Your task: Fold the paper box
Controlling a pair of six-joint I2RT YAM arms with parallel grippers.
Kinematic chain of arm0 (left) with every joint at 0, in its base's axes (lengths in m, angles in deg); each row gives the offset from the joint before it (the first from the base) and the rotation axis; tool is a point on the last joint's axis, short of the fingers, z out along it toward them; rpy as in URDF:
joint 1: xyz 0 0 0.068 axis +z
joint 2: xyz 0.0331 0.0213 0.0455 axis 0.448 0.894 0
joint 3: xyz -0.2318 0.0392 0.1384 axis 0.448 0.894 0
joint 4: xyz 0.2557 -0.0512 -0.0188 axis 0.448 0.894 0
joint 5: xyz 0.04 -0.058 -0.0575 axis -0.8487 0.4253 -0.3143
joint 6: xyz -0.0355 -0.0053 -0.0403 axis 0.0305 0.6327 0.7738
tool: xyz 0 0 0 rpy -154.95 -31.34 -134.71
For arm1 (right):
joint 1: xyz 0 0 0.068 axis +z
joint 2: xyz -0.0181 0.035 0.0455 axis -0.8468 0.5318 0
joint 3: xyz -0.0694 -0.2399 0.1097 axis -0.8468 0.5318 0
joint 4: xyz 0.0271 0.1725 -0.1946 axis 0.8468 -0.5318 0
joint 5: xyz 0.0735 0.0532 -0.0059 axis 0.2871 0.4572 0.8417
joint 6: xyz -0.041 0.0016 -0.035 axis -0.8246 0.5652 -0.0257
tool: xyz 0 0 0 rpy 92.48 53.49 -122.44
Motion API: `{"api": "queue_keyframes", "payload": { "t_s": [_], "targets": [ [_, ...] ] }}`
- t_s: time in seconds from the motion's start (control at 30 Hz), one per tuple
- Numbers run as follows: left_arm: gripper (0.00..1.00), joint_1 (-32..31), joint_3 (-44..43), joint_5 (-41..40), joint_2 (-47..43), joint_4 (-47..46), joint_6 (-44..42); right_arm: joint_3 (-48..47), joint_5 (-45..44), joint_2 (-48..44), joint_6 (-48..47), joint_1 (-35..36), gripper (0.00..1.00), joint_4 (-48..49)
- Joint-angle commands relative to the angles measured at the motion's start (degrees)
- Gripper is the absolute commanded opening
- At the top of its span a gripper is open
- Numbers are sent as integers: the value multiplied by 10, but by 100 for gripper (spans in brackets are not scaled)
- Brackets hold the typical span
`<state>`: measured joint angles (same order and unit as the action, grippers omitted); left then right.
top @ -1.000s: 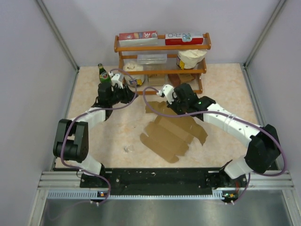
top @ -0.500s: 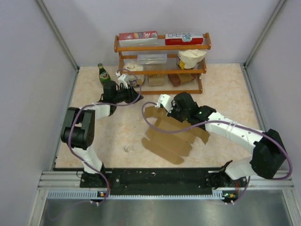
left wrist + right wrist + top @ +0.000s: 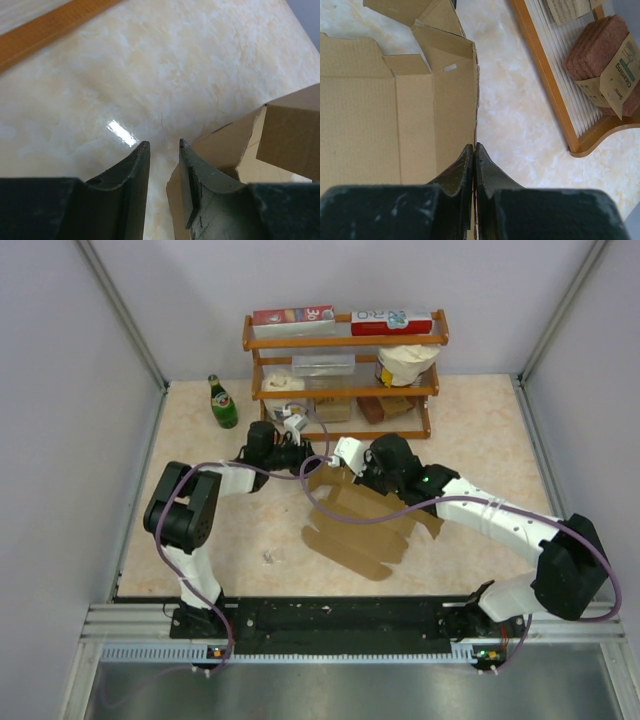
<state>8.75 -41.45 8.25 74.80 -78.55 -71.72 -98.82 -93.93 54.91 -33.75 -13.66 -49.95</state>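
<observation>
The paper box (image 3: 358, 528) is a kraft-brown die-cut sheet lying mid-table, with its far-left panel raised upright. My right gripper (image 3: 346, 458) is shut on the top edge of that raised panel. In the right wrist view the fingers (image 3: 474, 146) pinch the thin cardboard wall, and the box's inner face (image 3: 370, 110) spreads to the left. My left gripper (image 3: 303, 447) hovers just left of the raised corner. In the left wrist view its jaws (image 3: 163, 145) stand a little apart over bare table with nothing between them. A cardboard flap (image 3: 290, 130) sits just beyond the right finger.
A wooden shelf rack (image 3: 345, 392) stands at the back with red-and-white cartons (image 3: 293, 317) on top and brown scrub pads (image 3: 605, 50) on a lower tier. A green bottle (image 3: 222, 403) stands left of it. A small scrap (image 3: 270, 557) lies on the table. Enclosure walls close both sides.
My left arm has swung right, from beside the green bottle to the raised corner of the box. The right gripper kept its grip and stayed almost in place.
</observation>
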Motion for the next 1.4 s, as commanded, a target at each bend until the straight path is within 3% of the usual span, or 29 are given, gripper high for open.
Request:
{"api": "queue_keyframes", "payload": {
  "t_s": [0.0, 0.27, 0.5, 1.37],
  "targets": [
    [34, -3, 21, 28, -4, -34, -18, -12, -15, -9, -6, 7, 0, 30],
    [35, -8, 75, 52, -25, -80, -19, -12, -19, 1, -4, 7, 0, 37],
    [35, -9, 124, 63, -36, -175, 9, 0, -15, -1, -9, 7, 0, 43],
    [38, -10, 166, 130, 10, -378, 69, 78, -28, -2, -61, 14, 0, 114]
  ]
}}
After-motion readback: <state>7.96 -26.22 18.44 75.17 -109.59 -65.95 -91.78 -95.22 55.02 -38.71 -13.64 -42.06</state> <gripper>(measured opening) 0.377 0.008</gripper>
